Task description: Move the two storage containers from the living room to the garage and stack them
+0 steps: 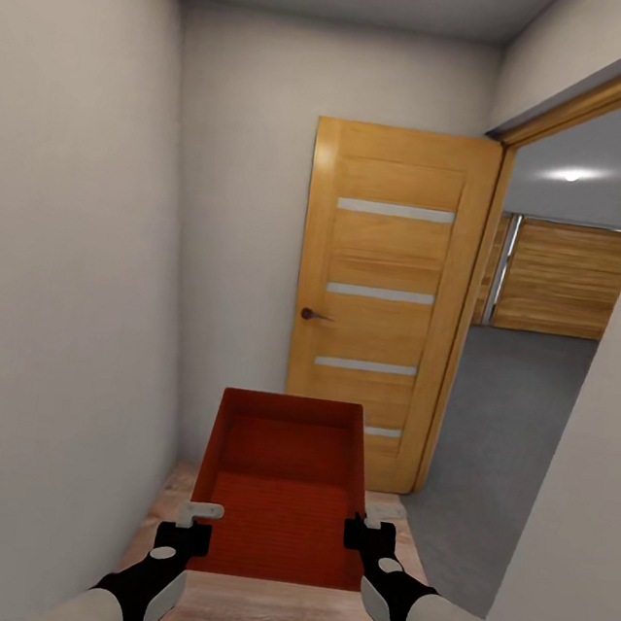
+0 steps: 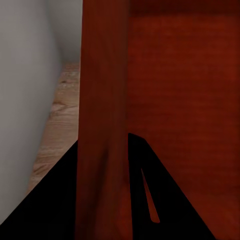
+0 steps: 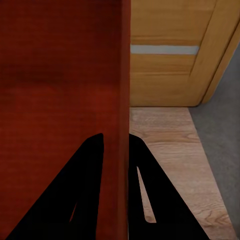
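Narrow hallway, pale plain walls [image 1: 73, 250] closing in on both sides and ahead; light wood-plank floor [image 1: 260, 618] running underfoot; wooden door [image 1: 382, 300] with pale horizontal stripes and a dark handle standing swung open against the far end; doorway at right opening onto the garage [image 1: 559, 284], showing grey ceiling with one bright light, wooden panelling at the back, and dark grey concrete floor [image 1: 499, 443] meeting the planks at the threshold.

One storage container [image 1: 282, 488], red-orange, rectangular, open-topped, being carried level in front of the trunk, above the planks, its far end reaching toward the striped door; interior bare.

Left hand [image 1: 192, 522] gripping the container's left wall near the near corner; in the left wrist view, left hand [image 2: 102, 165] sitting astride that wall [image 2: 102, 100], one dark finger outside, one inside, closed narrowly on it; hallway wall and planks showing past the outer side.

Right hand [image 1: 360, 533] gripping the container's right wall near the near corner; in the right wrist view, right hand [image 3: 116, 170] straddling the wall [image 3: 112, 75] likewise, fingers pressing narrowly from either side; striped door, planks and an edge of grey concrete lying beyond.
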Controlling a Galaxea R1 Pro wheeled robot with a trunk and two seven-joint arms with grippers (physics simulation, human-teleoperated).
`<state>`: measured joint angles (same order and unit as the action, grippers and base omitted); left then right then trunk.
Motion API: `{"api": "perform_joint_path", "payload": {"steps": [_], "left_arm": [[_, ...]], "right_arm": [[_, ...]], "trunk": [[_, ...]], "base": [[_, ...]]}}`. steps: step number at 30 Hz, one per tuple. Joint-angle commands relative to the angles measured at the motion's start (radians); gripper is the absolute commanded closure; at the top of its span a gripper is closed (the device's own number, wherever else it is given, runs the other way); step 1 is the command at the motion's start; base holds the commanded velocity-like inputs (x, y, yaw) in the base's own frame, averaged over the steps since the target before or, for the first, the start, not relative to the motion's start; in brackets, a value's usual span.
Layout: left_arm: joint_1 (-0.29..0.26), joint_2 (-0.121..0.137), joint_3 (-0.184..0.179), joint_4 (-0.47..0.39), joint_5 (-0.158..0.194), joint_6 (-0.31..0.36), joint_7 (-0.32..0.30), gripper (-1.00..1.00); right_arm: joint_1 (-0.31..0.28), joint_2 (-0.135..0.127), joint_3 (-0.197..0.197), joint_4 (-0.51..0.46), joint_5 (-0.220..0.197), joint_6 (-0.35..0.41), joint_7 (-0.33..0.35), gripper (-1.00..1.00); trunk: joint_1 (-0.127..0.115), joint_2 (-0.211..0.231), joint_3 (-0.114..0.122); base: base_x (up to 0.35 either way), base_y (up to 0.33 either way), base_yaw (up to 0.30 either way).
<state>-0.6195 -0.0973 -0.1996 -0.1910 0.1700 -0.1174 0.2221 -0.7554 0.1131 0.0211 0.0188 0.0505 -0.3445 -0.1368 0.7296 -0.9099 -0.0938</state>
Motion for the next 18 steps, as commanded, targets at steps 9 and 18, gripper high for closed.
{"api": "perform_joint_path", "payload": {"steps": [9, 18], "left_arm": [[-0.002, 0.015, 0.058, -0.002, -0.001, -0.005, 0.016, 1.00], [-0.002, 0.013, 0.058, -0.002, -0.001, -0.004, 0.016, 1.00]], "right_arm": [[-0.001, -0.007, -0.034, 0.003, -0.012, -0.005, -0.009, 1.00], [-0.001, -0.007, -0.035, 0.003, -0.012, -0.005, -0.009, 1.00]], "trunk": [[0.000, -0.001, -0.002], [0.000, -0.001, -0.002]], "base": [[0.018, 0.000, -0.178], [0.001, 0.000, -0.273]]}}
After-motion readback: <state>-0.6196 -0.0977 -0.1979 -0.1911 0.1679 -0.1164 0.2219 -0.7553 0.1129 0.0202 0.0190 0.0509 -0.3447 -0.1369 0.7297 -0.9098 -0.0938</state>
